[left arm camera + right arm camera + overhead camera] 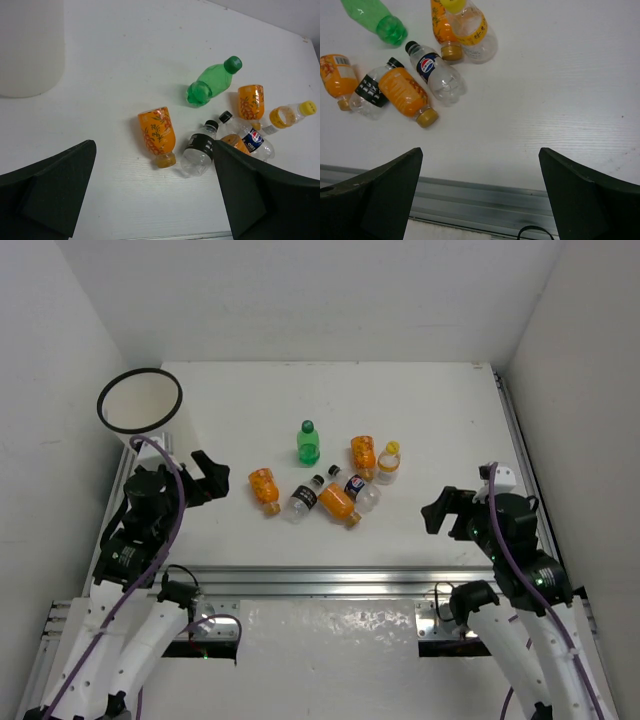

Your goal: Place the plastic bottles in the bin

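Seven plastic bottles lie clustered mid-table: a green one point(308, 443), three orange point(264, 489) point(340, 502) point(363, 453), two clear with black caps point(303, 498) point(357, 487) and a yellow-capped one point(388, 462). The white bin point(140, 405) stands at the far left. My left gripper point(205, 478) is open and empty, left of the cluster; its wrist view shows the nearest orange bottle point(157, 135) and the bin point(30, 50). My right gripper point(445, 510) is open and empty, right of the cluster; its wrist view shows the middle orange bottle point(407, 95).
An aluminium rail point(330, 580) runs along the table's near edge and also shows in the right wrist view point(485, 200). White walls close in the table at the back and both sides.
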`<control>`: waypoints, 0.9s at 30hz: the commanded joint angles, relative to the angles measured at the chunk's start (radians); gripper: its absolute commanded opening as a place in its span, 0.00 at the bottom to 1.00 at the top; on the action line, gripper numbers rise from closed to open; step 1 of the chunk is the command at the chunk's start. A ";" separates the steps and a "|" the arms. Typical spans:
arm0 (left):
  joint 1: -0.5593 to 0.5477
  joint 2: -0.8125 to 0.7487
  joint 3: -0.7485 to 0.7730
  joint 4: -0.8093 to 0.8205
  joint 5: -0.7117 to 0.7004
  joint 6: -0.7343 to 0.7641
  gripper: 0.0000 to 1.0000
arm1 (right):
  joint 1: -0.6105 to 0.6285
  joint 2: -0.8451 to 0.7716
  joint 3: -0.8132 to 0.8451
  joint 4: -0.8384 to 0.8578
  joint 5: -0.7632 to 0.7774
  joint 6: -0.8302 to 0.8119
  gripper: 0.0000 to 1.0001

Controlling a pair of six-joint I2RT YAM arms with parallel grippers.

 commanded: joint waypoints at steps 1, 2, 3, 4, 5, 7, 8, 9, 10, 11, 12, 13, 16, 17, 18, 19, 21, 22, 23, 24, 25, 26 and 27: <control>-0.009 0.005 -0.001 0.056 0.013 -0.003 1.00 | -0.005 0.029 -0.031 0.111 -0.001 0.019 0.99; -0.009 0.008 -0.003 0.056 0.013 -0.003 1.00 | -0.005 0.047 -0.060 0.174 -0.018 0.009 0.99; -0.009 0.011 -0.003 0.057 0.015 -0.003 1.00 | -0.005 0.061 -0.076 0.215 -0.039 0.002 0.99; -0.009 0.025 -0.004 0.059 0.019 -0.003 1.00 | -0.005 0.078 -0.090 0.252 -0.045 0.002 0.99; -0.009 0.036 -0.005 0.060 0.026 -0.003 1.00 | -0.005 0.130 -0.115 0.333 -0.071 0.008 0.99; -0.009 0.071 0.000 0.057 0.033 -0.002 1.00 | -0.005 0.199 -0.131 0.416 -0.066 0.015 0.99; -0.009 0.083 0.000 0.059 0.041 0.001 1.00 | -0.005 0.244 -0.130 0.485 -0.061 0.013 0.99; -0.009 0.105 0.002 0.059 0.050 0.004 1.00 | -0.005 0.338 -0.127 0.525 -0.055 0.007 0.99; -0.011 0.112 0.003 0.060 0.056 0.008 1.00 | -0.003 0.392 -0.104 0.583 -0.052 -0.007 0.99; -0.011 0.119 0.003 0.062 0.061 0.009 1.00 | 0.000 0.444 -0.097 0.620 -0.052 -0.021 0.99; -0.011 0.125 0.003 0.062 0.068 0.009 1.00 | 0.000 0.548 -0.090 0.666 -0.052 -0.033 0.99; -0.011 0.125 0.003 0.062 0.070 0.009 1.00 | 0.001 0.604 -0.059 0.725 -0.052 -0.042 0.99; -0.012 0.113 0.000 0.066 0.070 0.009 1.00 | 0.021 0.810 0.044 0.763 -0.052 -0.117 0.99; -0.012 0.111 -0.001 0.068 0.072 0.009 1.00 | 0.029 0.848 0.056 0.788 -0.052 -0.133 0.99; -0.014 0.106 -0.003 0.069 0.075 0.011 1.00 | 0.034 0.912 0.073 0.812 -0.018 -0.148 0.99; -0.014 0.105 -0.003 0.071 0.078 0.012 1.00 | 0.037 0.942 0.088 0.864 -0.001 -0.165 0.99; -0.014 0.105 -0.004 0.072 0.084 0.014 1.00 | 0.038 1.029 0.126 0.897 -0.006 -0.177 0.99; -0.014 0.105 -0.003 0.072 0.084 0.014 1.00 | 0.038 1.055 0.136 0.911 -0.015 -0.195 0.98; -0.014 0.105 -0.003 0.072 0.085 0.014 1.00 | 0.037 1.075 0.140 0.926 -0.029 -0.200 0.97; -0.015 0.106 -0.004 0.074 0.088 0.015 1.00 | 0.037 1.109 0.150 0.949 -0.038 -0.209 0.96; -0.014 0.103 -0.005 0.075 0.090 0.017 1.00 | 0.037 1.123 0.153 0.958 -0.045 -0.215 0.95; -0.014 0.103 -0.005 0.077 0.093 0.017 1.00 | 0.037 1.135 0.165 0.963 -0.046 -0.225 0.86; -0.014 0.102 -0.005 0.077 0.093 0.017 1.00 | 0.037 1.153 0.170 0.961 -0.044 -0.232 0.80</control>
